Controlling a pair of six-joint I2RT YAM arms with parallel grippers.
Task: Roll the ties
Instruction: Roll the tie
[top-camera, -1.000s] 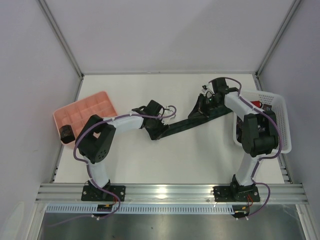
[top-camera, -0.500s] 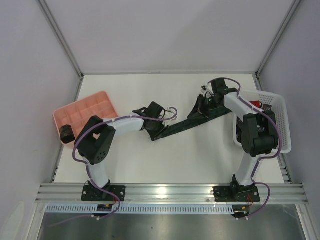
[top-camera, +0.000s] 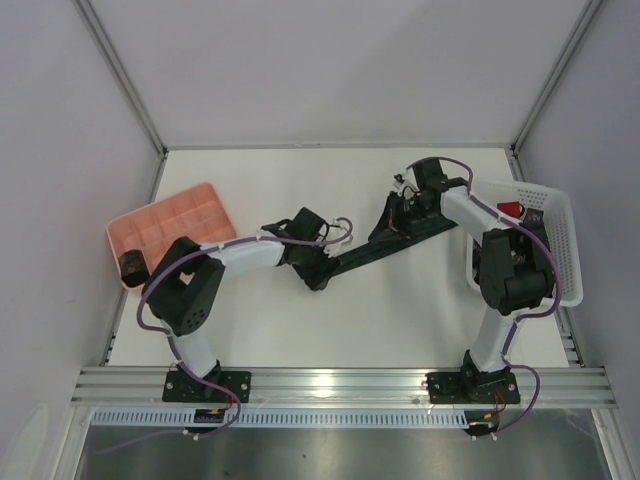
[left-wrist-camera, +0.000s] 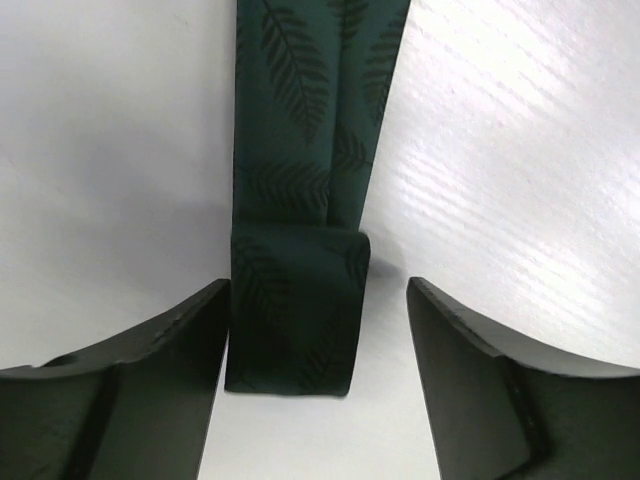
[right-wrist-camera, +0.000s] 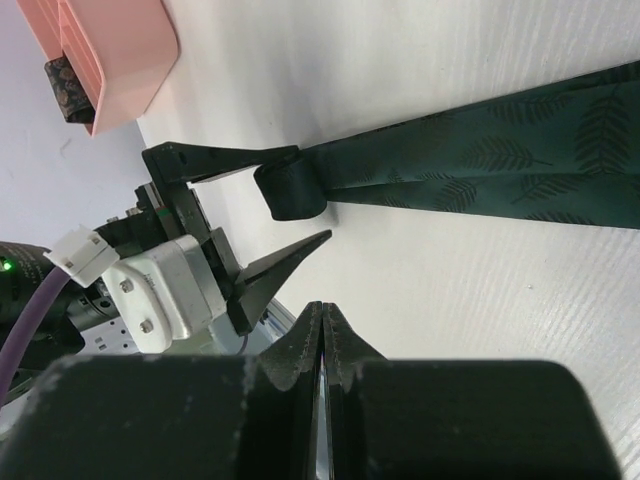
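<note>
my left pincer (left-wrist-camera: 318, 300) is spread, the folded near end of the dark green fern-printed fabric tie (left-wrist-camera: 300, 150) lying between its fingers; the strip runs straight ahead, toward my pressed-together right pincer (right-wrist-camera: 320, 335).

white arms (top-camera: 247, 251), black joints (top-camera: 190, 302), purple cables (right-wrist-camera: 20, 335) (perhaps a green light (right-wrist-camera: 6, 265))

The gap between the spread fingers (left-wrist-camera: 150, 400) of the left gripper (left-wrist-camera: 318, 283) is mostly filled by the folded end of the tie (left-wrist-camera: 290, 150). Bare table (left-wrist-camera: 500, 180) is left beside the strip. The pink tray (top-camera: 170, 225) and white basket (top-camera: 560, 250) are confined to the table's side edges.
</note>
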